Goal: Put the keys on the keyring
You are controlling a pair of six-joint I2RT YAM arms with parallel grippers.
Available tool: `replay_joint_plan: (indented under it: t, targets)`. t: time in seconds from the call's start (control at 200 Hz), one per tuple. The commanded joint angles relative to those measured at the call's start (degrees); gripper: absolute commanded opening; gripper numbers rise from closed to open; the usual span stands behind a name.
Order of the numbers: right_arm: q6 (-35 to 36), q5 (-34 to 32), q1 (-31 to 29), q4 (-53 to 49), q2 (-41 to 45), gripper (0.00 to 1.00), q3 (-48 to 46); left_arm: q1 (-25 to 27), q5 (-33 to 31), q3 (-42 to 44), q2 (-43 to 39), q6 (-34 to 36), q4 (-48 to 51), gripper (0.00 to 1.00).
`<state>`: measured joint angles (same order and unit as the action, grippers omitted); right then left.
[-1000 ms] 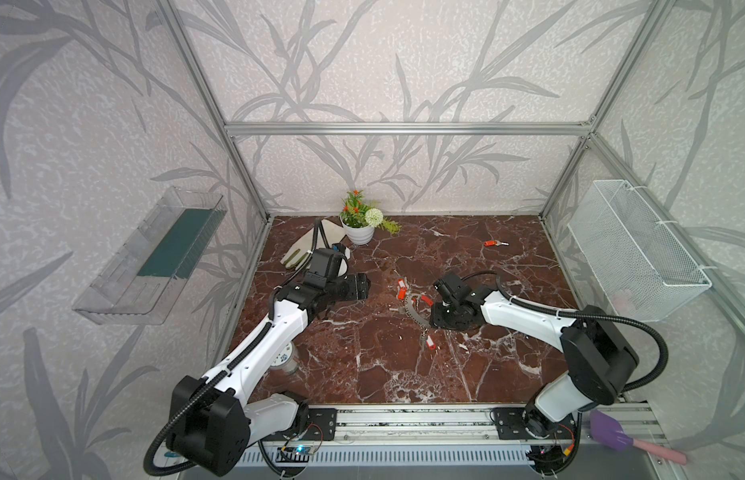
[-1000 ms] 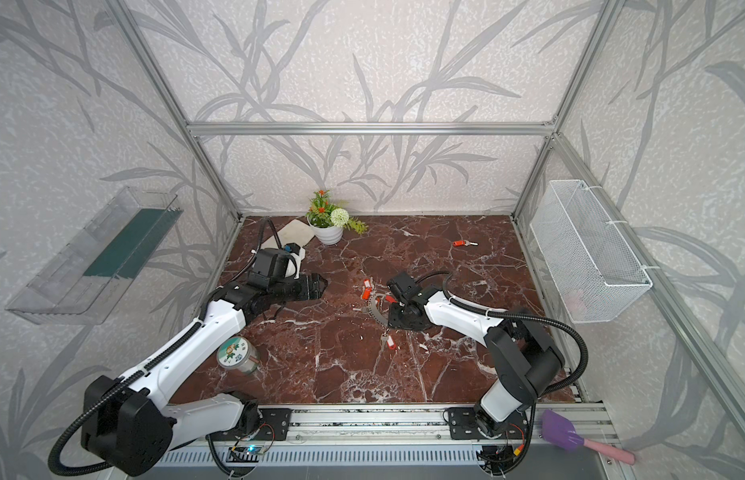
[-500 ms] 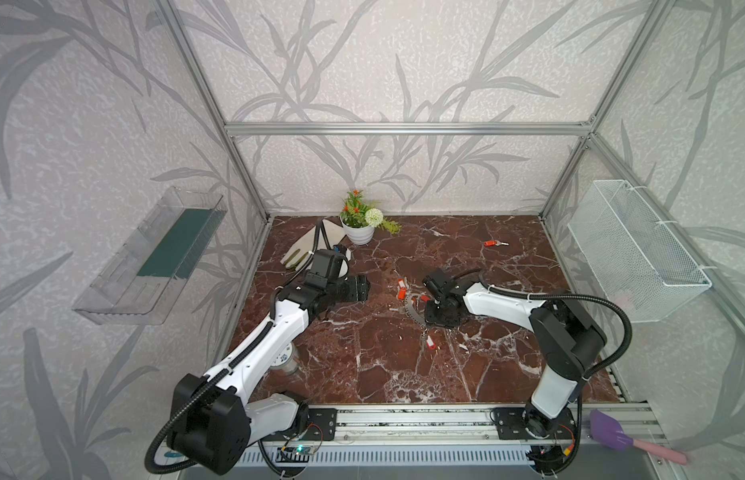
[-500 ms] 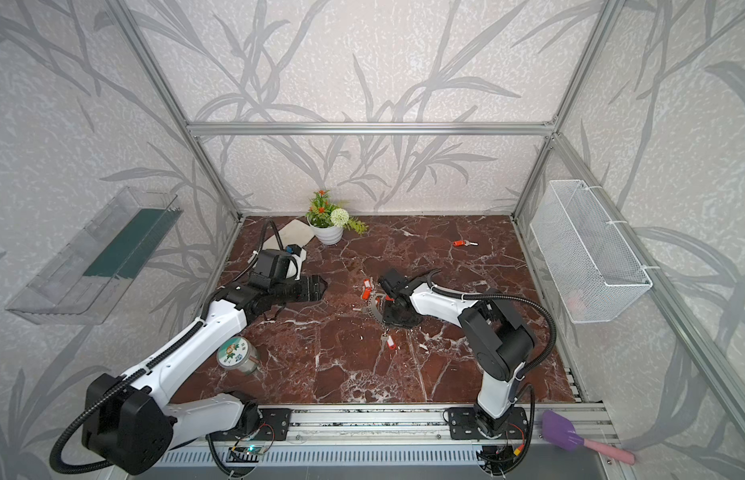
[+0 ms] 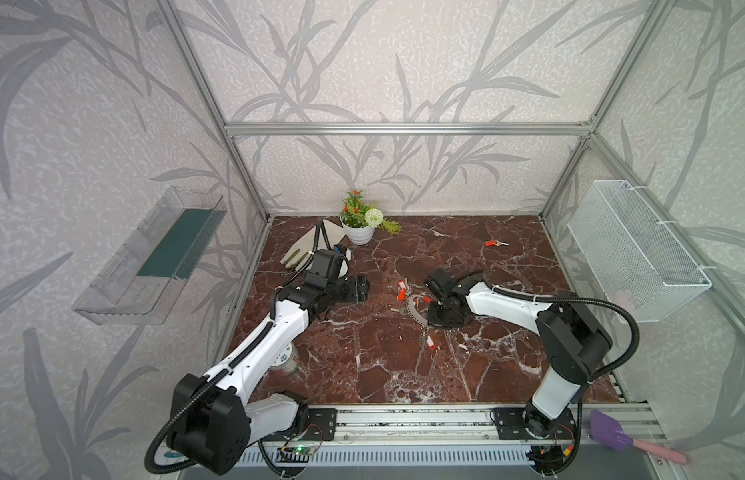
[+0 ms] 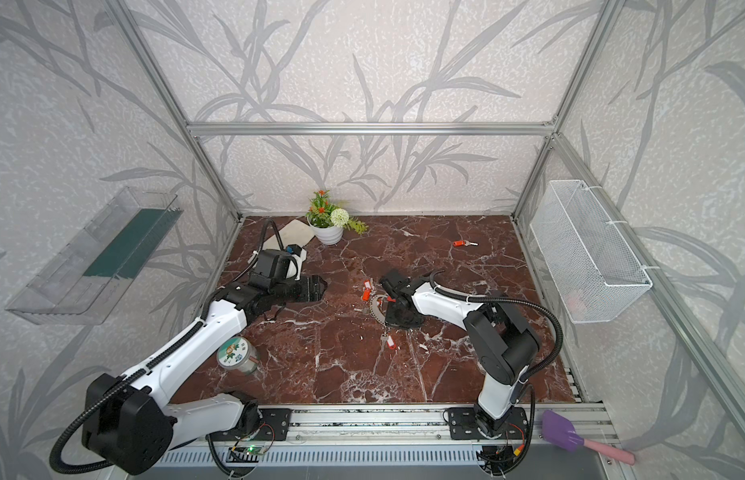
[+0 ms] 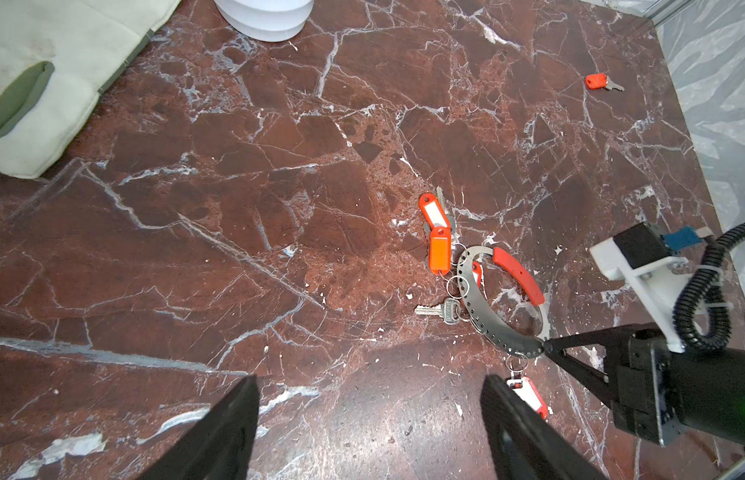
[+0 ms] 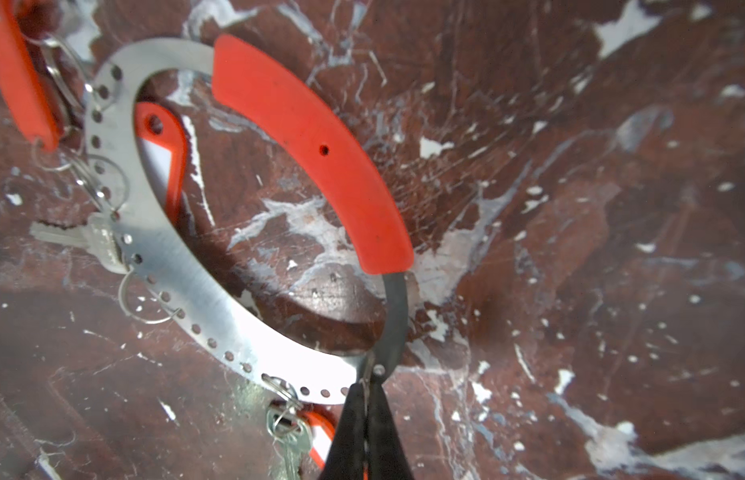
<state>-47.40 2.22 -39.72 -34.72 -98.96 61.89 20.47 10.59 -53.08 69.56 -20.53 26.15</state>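
The keyring (image 7: pixel 477 305) lies flat mid-floor, a grey perforated band with a curved red sleeve (image 8: pixel 317 158); it also shows in both top views (image 5: pixel 412 309) (image 6: pixel 375 306). Several red-tagged keys hang from it on small rings (image 7: pixel 439 253) (image 5: pixel 430 342) (image 6: pixel 390 341), beside a bare silver key (image 7: pixel 439 311). One loose key with a red head (image 5: pixel 494 243) (image 6: pixel 464 243) (image 7: pixel 603 82) lies far back on the right. My right gripper (image 8: pixel 368 376) (image 7: pixel 547 345) is shut on the keyring's thin band at its joint. My left gripper (image 7: pixel 371 415) (image 5: pixel 362 288) hovers open, left of the ring, holding nothing.
A pale glove (image 5: pixel 308 245) and a potted plant (image 5: pixel 358 226) sit at the back left. A round tin (image 6: pixel 237 356) stands under my left arm. A wire basket (image 5: pixel 637 249) hangs on the right wall, a clear shelf (image 5: pixel 154 257) on the left.
My right gripper has stayed at the ring's joint and closed from part-open to shut. The left arm and the keys have not moved.
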Motion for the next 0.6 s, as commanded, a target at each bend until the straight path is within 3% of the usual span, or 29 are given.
replay_joint_plan:
  t: [0.0,0.24,0.595]
  targets:
    - [1.6,-2.6,-0.4,-4.9,4.1,0.0,2.0,0.2,-0.4,0.6,-0.4,0.8,-0.1,0.84]
    - [7.3,-6.7,-0.8,-10.0,11.8,0.0,6.7,0.2,0.4,0.4,-0.8,0.4,-0.2,0.84]
    - [7.3,-5.7,-1.3,-9.3,19.0,0.0,12.0,0.2,5.0,-2.0,-1.4,-0.7,-0.9,0.84]
